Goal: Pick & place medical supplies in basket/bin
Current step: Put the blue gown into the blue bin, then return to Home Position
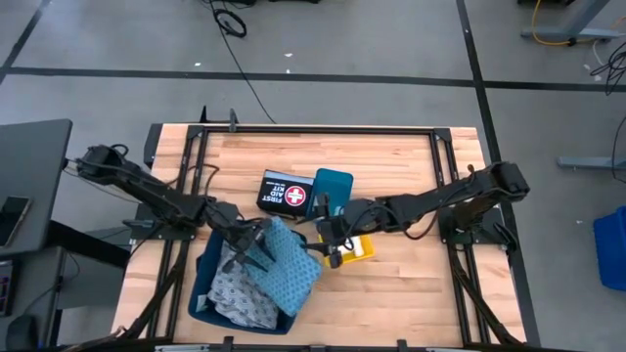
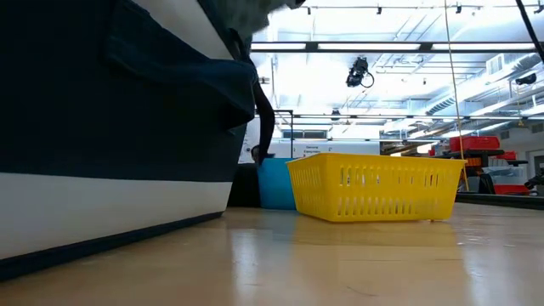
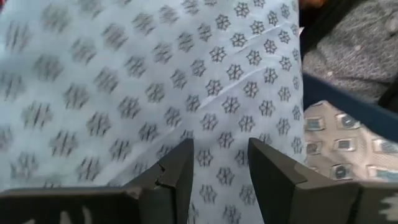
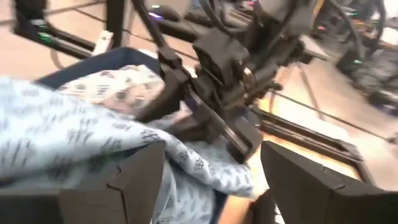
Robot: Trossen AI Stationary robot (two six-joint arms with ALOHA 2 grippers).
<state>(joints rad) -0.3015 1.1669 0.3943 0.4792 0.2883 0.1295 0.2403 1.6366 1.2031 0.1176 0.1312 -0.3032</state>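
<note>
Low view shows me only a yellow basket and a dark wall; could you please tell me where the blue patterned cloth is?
Observer: The blue patterned cloth lies draped over the rim of the dark blue bin, on the side nearer the right arm.
Operator: Thank you. Is the right end effector gripping it?
Observer: No, the right end effector is open, with its fingers wide apart at the cloth's edge.
Operator: And where is the left one, please?
Observer: The left end effector is right over the cloth, above the bin.
</note>
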